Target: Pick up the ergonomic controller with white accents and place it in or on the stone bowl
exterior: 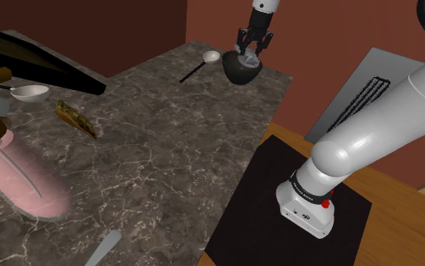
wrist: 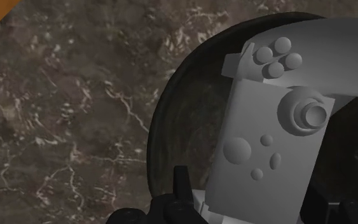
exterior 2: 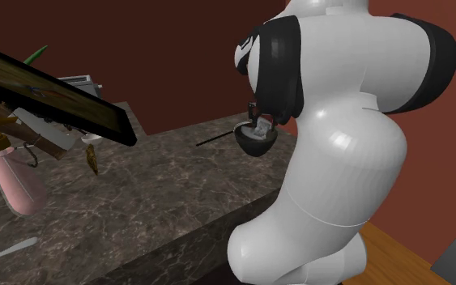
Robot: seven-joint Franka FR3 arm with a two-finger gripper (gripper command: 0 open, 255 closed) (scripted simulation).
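Two black fingers (wrist: 182,188) of the gripper (exterior: 250,51) clamp the grey controller (wrist: 266,146) btwn them, so we read the hand as grasping it. Controller stands upright w/ its lower end down in the dark bowl (exterior: 241,72), at the far corner of the marbled counter (exterior: 165,151). We see a spoon (exterior: 211,56) w/ a black handle just beside the bowl, on the shoulder view's left.

The countertop (exterior: 165,166) is rendered as dark, white-veined stone. The controller (wrist: 266,146) is drawn matt plain grey, the bowl (wrist: 177,127) dark and smooth, the arm (exterior: 384,128) glossy white.
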